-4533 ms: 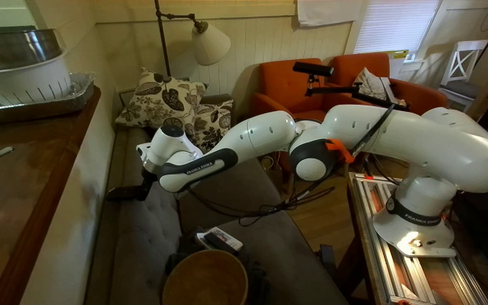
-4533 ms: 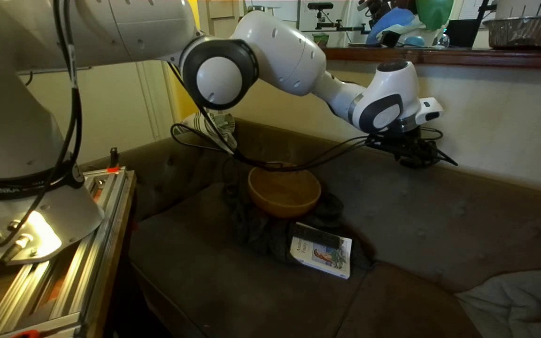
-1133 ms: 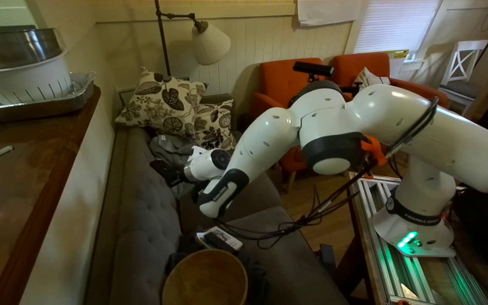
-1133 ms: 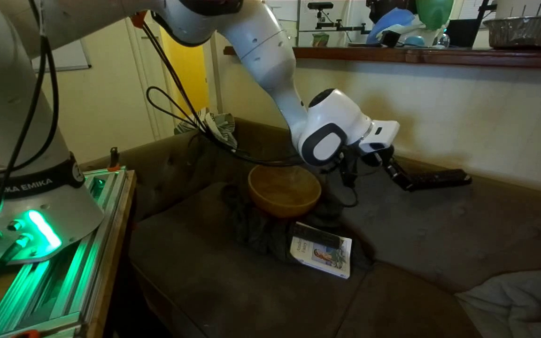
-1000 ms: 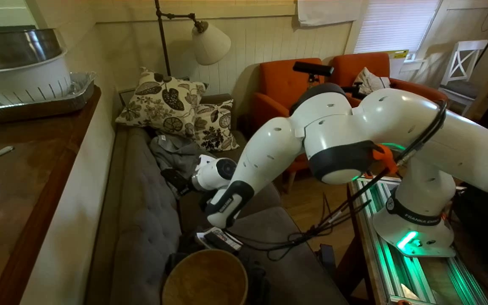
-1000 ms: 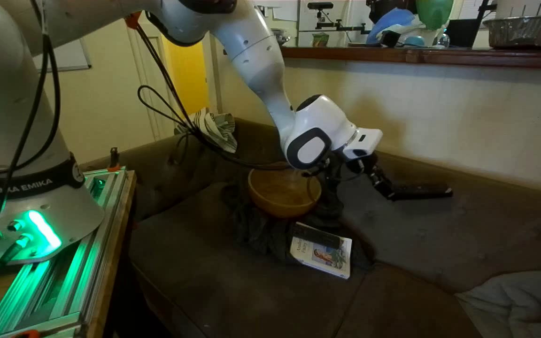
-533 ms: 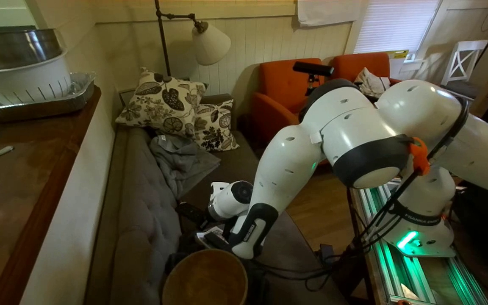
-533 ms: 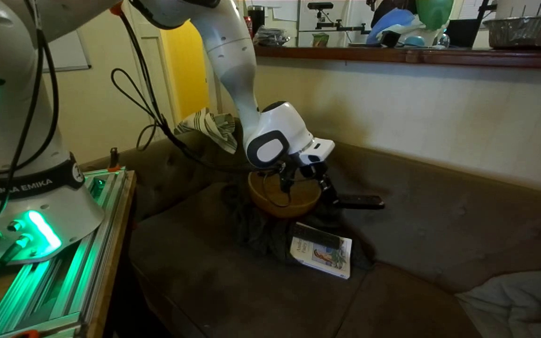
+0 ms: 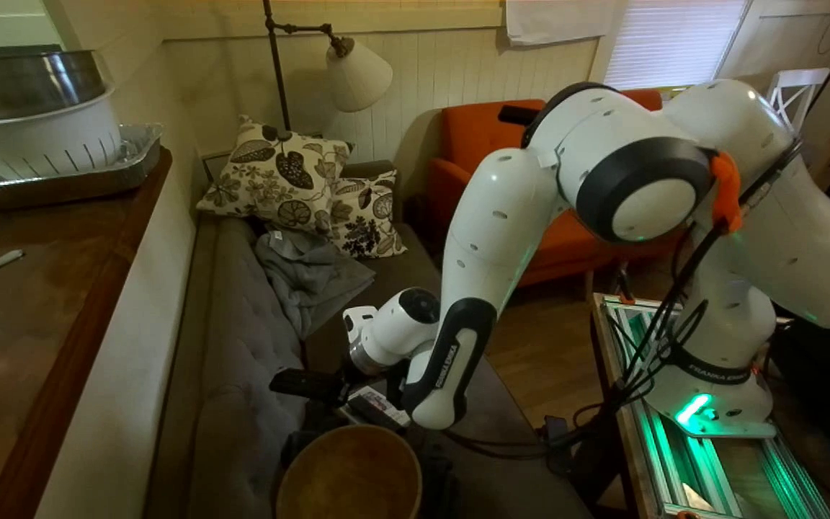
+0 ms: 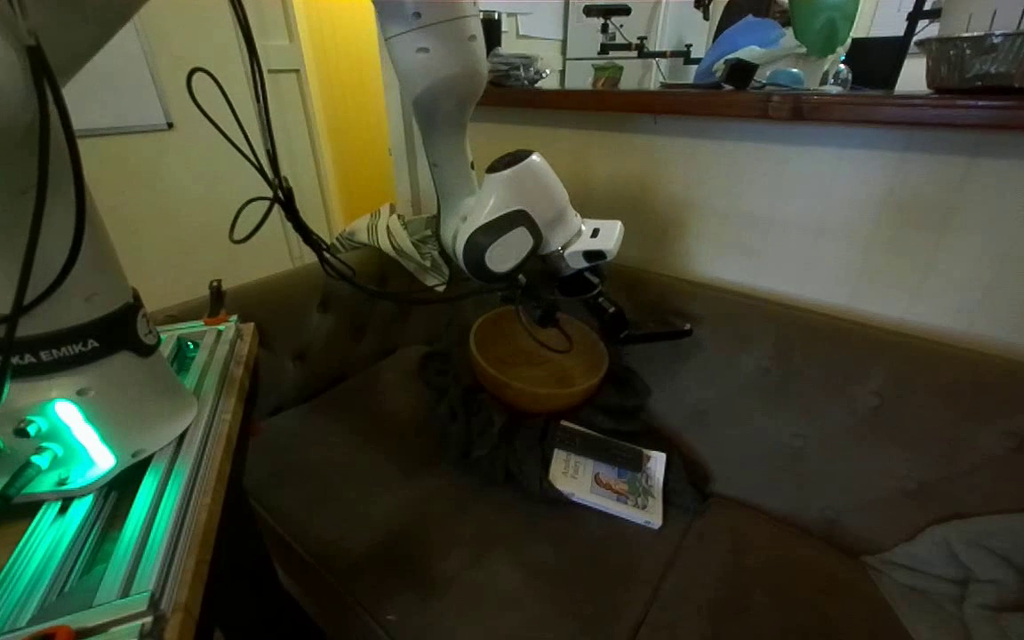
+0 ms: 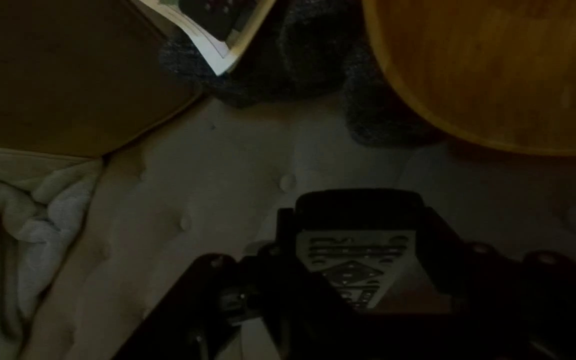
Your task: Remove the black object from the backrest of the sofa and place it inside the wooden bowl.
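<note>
My gripper [image 11: 356, 220] is shut on the black object [image 11: 353, 250], a remote whose lighter button face shows between the fingers in the wrist view. Both exterior views show the black object [image 9: 303, 383] [image 10: 661, 332] sticking out sideways from the gripper [image 9: 343, 387] [image 10: 620, 331], held in the air in front of the backrest [image 9: 242, 367] of the sofa [image 10: 441, 524]. The wooden bowl [image 9: 349, 476] [image 10: 539, 391] sits on the sofa close by, to the side of the held object. At the wrist view's upper right, the bowl [image 11: 493, 80] shows a bare inside.
A book [image 10: 605, 498] with a dark remote [image 10: 601, 446] on it lies on the seat near the bowl. Dark cloth [image 10: 494, 444] is bunched around the bowl. A wooden ledge [image 9: 91, 288] runs above the backrest. A grey blanket [image 9: 314, 277] and patterned cushions [image 9: 278, 169] lie farther along.
From the top of the backrest, my gripper has travelled with the black object along the sofa toward the bowl. During the last half second it has risen somewhat, still holding it.
</note>
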`<move>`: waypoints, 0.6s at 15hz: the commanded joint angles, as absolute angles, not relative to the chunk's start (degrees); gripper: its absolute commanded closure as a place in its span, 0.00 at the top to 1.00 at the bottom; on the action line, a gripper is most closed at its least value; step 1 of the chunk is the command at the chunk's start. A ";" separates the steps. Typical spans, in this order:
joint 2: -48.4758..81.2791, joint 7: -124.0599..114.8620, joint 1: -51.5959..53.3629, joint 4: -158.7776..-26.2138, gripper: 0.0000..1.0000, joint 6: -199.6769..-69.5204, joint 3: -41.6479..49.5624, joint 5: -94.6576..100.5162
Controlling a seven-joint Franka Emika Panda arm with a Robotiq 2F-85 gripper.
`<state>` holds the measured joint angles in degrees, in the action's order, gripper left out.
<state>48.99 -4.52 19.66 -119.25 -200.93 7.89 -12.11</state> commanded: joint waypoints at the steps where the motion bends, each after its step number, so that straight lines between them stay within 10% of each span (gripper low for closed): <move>1: 48.18 -3.46 17.55 -119.42 0.61 -200.84 6.22 -11.80; 4: 48.82 -3.39 17.77 -119.39 0.61 -200.79 6.67 -11.94; 5: 49.07 -3.39 18.03 -119.39 0.36 -200.79 6.67 -11.98; 9: 50.46 -2.62 24.60 -120.79 0.36 -203.09 8.98 -14.56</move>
